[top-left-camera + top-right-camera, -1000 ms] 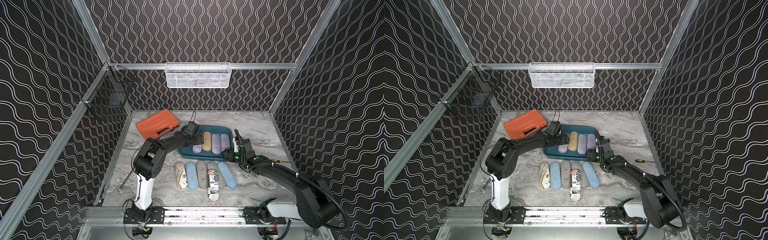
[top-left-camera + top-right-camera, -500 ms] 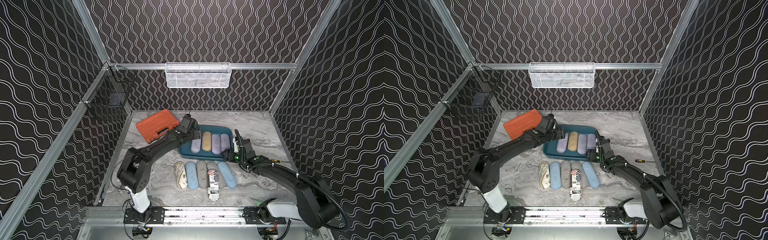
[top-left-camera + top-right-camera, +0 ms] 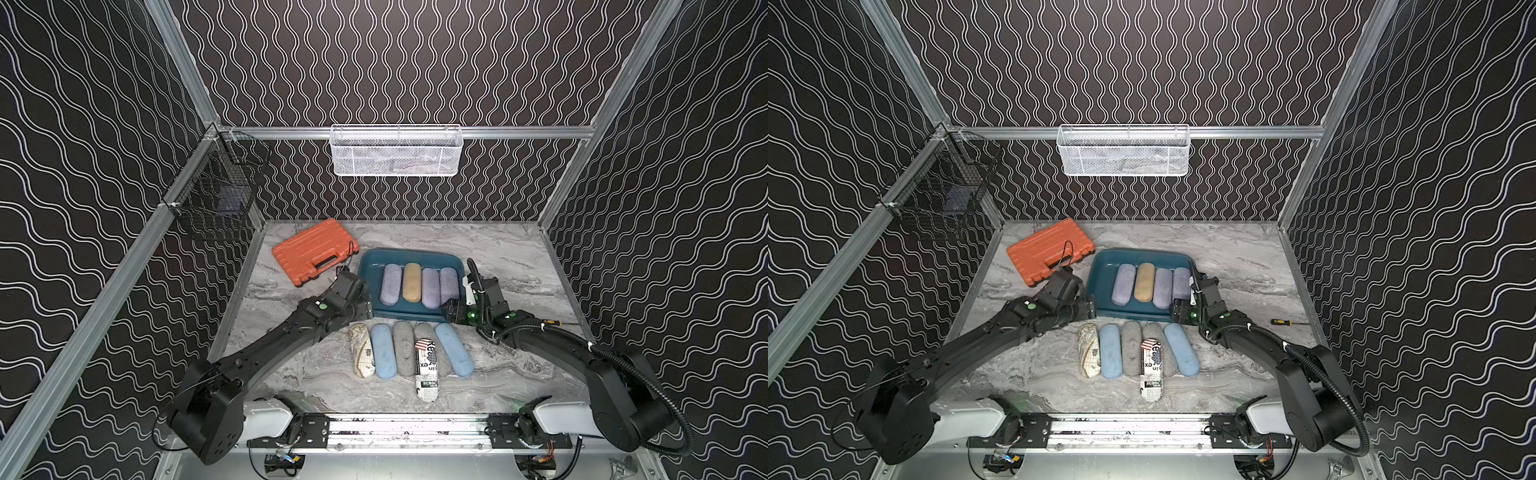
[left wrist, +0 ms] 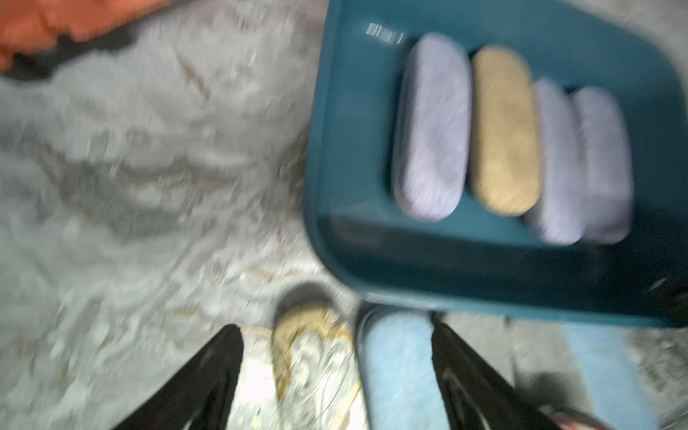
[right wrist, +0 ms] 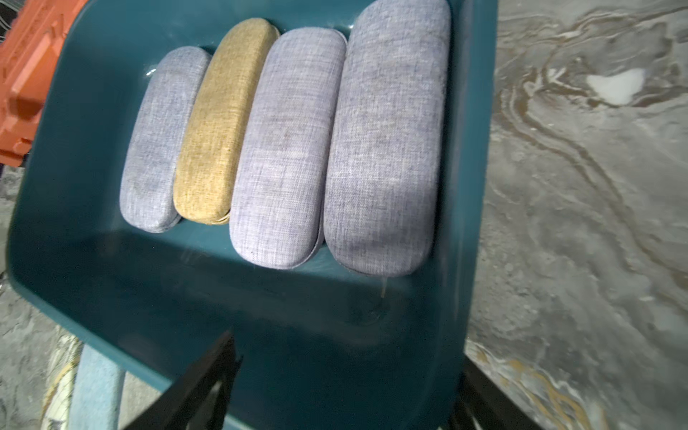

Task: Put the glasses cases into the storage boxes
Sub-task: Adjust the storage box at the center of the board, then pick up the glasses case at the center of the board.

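Observation:
The teal storage box (image 3: 415,255) holds a lilac glasses case (image 3: 390,284), a tan one (image 3: 411,282) and two more lilac ones (image 5: 290,149), side by side. In front of it lie a map-print case (image 3: 361,351), a light blue case (image 3: 383,351), a grey case (image 3: 404,347), a newspaper-print case (image 3: 428,370) on another grey one, and a second light blue case (image 3: 455,349). My left gripper (image 4: 335,331) is open over the far ends of the map-print and light blue cases. My right gripper (image 5: 346,357) is open, straddling the box's near right corner.
An orange tool case (image 3: 313,249) lies left of the box at the back. A white mesh basket (image 3: 397,149) hangs on the back wall and a black wire basket (image 3: 216,203) on the left wall. A small screwdriver (image 3: 552,322) lies by the right wall.
My left gripper has pulled back from the leftmost lilac case in the box to the near left corner, over the front row, and its jaws have opened wider. The right arm has stayed put.

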Tool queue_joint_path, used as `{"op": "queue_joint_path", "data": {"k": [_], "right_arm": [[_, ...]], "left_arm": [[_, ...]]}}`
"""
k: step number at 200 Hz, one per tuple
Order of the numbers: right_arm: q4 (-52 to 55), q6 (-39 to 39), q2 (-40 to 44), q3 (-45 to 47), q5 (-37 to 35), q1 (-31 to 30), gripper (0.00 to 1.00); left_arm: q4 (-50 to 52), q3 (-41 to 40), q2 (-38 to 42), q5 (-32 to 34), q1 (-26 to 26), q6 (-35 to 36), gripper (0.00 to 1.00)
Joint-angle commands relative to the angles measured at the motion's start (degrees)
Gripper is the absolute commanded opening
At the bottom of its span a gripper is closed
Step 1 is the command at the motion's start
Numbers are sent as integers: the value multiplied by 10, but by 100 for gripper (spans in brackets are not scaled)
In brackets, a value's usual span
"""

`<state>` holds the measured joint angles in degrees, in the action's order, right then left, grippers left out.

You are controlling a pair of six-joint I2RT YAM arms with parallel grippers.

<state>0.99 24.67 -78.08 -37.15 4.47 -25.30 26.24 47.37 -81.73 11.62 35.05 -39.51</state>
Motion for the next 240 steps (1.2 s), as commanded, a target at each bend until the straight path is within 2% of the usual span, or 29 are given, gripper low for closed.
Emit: {"op": "queue_joint_path", "data": {"k": [1, 28, 63, 128, 240], "right_arm": [[-28, 5, -2, -8, 27, -1, 81], [-27, 6, 4, -7, 33, -1, 81], [-21, 5, 15, -2, 29, 0, 81], [-19, 6, 31, 13, 21, -1, 81], [-15, 9, 42, 29, -15, -1, 83]], "left_arm": [[-11, -32, 3, -16, 11, -36, 83], [-39, -57, -10, -39, 30, -57, 83], [-43, -54, -47, -35, 55, -65, 82], [-48, -64, -86, -22, 60, -83, 80], [-38, -82, -51, -7, 61, -94, 79]]}}
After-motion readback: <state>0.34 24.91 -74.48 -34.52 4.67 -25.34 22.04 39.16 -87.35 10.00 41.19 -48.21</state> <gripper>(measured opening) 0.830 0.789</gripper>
